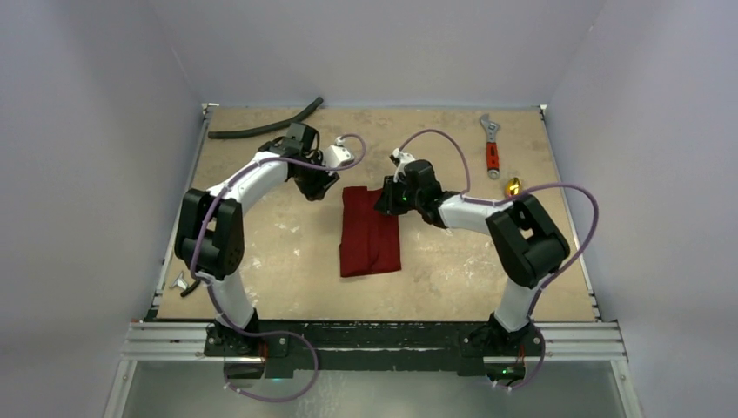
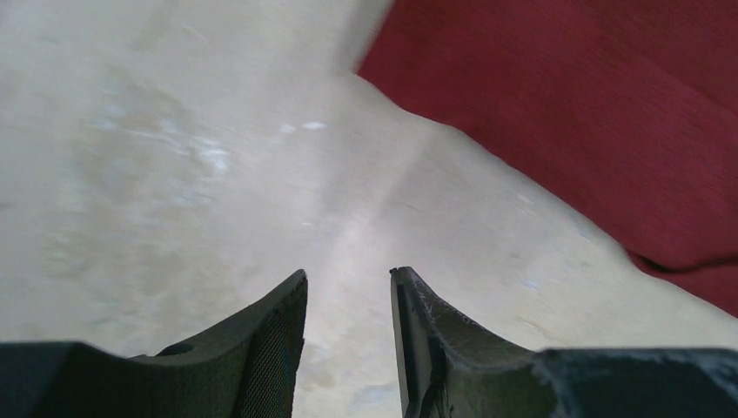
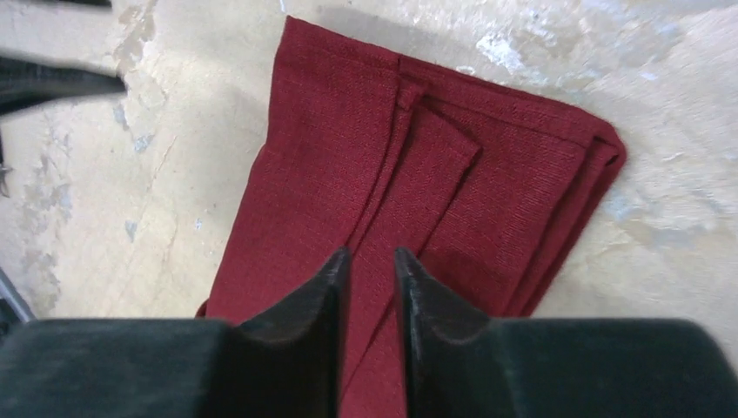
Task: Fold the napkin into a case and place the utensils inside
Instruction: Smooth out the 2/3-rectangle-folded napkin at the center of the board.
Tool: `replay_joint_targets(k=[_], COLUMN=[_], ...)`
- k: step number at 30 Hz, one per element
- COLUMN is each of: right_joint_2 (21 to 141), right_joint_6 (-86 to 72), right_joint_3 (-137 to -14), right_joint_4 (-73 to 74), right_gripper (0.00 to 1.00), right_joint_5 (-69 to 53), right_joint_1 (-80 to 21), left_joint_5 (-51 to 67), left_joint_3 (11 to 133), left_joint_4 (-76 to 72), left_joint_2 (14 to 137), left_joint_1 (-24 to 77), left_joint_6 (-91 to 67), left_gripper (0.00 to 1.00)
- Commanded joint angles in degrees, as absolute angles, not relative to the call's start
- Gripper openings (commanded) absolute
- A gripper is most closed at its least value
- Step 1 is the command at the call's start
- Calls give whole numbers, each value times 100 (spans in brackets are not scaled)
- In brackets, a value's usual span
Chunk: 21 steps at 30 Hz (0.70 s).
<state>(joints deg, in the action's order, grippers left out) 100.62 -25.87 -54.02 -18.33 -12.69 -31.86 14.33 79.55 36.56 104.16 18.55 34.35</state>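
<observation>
Top external view: I read the napkin (image 1: 370, 235) as a narrow maroon rectangle lying flat at the centre of the worktop (image 1: 287, 252), with both arms reaching to its far end, one at each corner. I judge the folding stage largely complete and the loading stage not yet begun. The only gold utensil (image 1: 513, 185) I can find lies well apart from the cloth on the right, near the red-handled wrench (image 1: 493, 155). A black hose (image 1: 261, 129) lies along the far edge. No writing or brand is legible here. Left wrist view: the left gripper (image 2: 348, 274) is open, its jaws apart over bare worktop with nothing between them. The napkin edge lies near, up and to the right. No markings are readable. Right wrist view: the right gripper (image 3: 372, 252) sits over the napkin with its jaws nearly together and a slim slit between them. I cannot tell whether a cloth layer is pinched. Overlapping layers and a hemmed flap show, so a pocket seems formed. No label or text shows on the cloth.
</observation>
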Motion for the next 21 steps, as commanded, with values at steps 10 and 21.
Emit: replay_joint_targets(k=[10, 21], right_joint_2=[10355, 9457], right_joint_6=[-2796, -3179], right_joint_3=[-5983, -4221], right_joint_4=[-1813, -2865], right_gripper=[28, 13], right_joint_5=[-1465, -1225], right_joint_1=[-3044, -2842], left_joint_5=[1979, 675], left_joint_3=[8265, 8306], left_joint_4=[5046, 3527], left_joint_2=[9543, 10401], left_joint_1=[3376, 3490], left_joint_6=[3000, 688], left_gripper=[44, 37])
